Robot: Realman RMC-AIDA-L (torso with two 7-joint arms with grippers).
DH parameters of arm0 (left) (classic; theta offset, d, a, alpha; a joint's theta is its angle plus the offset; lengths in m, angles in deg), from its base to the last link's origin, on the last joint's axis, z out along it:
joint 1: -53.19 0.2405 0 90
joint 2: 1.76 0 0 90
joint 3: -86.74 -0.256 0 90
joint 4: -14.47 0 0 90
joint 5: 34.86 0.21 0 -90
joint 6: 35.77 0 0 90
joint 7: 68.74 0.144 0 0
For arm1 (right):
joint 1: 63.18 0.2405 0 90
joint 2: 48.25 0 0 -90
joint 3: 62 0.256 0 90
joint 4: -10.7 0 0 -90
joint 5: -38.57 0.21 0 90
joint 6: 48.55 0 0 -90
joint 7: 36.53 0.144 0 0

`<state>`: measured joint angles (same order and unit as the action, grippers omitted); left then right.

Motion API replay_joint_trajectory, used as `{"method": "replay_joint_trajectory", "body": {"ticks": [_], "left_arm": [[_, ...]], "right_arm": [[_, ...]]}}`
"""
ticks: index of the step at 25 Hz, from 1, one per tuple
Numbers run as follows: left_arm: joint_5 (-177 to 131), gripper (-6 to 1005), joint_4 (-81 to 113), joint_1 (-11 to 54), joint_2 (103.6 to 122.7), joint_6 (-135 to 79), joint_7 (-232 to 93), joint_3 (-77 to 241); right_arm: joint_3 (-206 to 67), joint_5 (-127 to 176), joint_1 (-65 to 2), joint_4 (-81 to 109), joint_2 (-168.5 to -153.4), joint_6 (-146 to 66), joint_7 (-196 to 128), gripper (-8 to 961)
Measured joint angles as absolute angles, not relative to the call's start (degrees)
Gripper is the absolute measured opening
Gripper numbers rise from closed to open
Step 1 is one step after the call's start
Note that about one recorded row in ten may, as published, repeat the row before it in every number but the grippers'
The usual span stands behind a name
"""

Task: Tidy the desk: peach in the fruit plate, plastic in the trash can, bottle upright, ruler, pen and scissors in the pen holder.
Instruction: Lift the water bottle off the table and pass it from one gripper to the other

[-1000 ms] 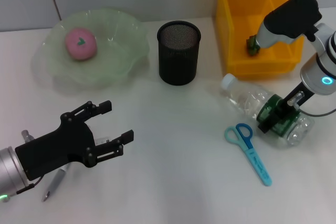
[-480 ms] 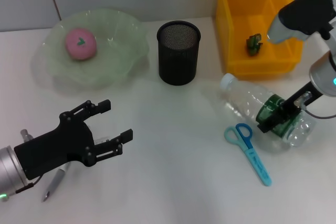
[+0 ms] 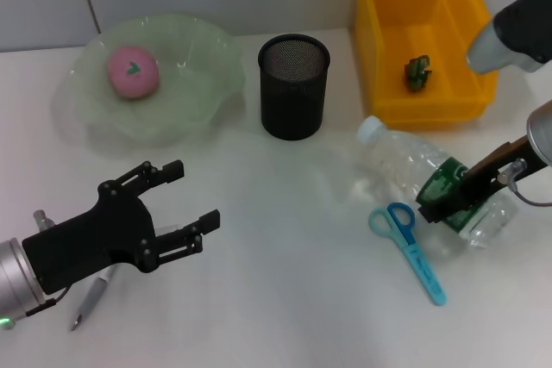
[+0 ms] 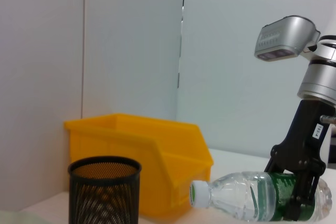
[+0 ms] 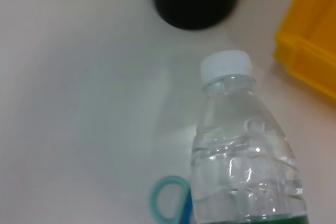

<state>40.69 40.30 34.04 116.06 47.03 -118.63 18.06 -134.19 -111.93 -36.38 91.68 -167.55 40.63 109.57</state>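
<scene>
While the right gripper (image 3: 454,200) clamps the bottle (image 3: 427,178) around its green label at about four o'clock in the head view, the bottle lies on its side with the cap pointing toward ten o'clock, between the yellow bin (image 3: 423,36) and the scissors (image 3: 410,249). The left gripper (image 3: 177,213) hangs spread open and empty at eight o'clock, over the pen (image 3: 90,299); the peach (image 3: 131,71) already sits in the plate (image 3: 203,84), near the mesh pen holder (image 3: 293,85). From the left wrist view, the bottle (image 4: 247,202) looks nearly level, the black fingers (image 4: 294,184) closed across its lower half. From the right wrist view, the cap (image 5: 226,66) points away toward the holder. To stand it well, the arm should probably raise the bottle clear, swing the cap upward, keep off the bin wall, and release only once the base sits flat.
</scene>
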Motion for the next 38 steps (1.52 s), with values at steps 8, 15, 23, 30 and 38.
{"method": "replay_joint_trajectory", "body": {"ticks": [8, 15, 23, 30, 38], "left_arm": [[40.39, 860, 40.12, 34.59, 116.2, 51.19, -118.68, 20.54], [40.01, 860, 39.25, 34.54, 116.66, 54.95, -121.11, 23.08], [37.8, 860, 35.41, 32.02, 116.73, 58.57, -127.18, 23.63], [34.95, 860, 31.13, 29.52, 116.87, 59.37, -128.54, 23.65], [33.38, 857, 30.09, 27.52, 116.89, 59.59, -135.25, 23.65]], "right_arm": [[-133.67, -102.48, -43.53, 96.69, -167.75, 39.94, 105.04, 780], [-130.94, -93.47, -49.05, 98.32, -167.85, 38.14, 96.81, 780], [-125.35, -76.46, -53.93, 97.49, -167.83, 38.88, 82.54, 781], [-125.89, -66.4, -55.22, 91.68, -167.67, 39.43, 70.24, 781], [-130.23, -60.53, -54.22, 82.67, -167.7, 39.85, 56.62, 781]]}}
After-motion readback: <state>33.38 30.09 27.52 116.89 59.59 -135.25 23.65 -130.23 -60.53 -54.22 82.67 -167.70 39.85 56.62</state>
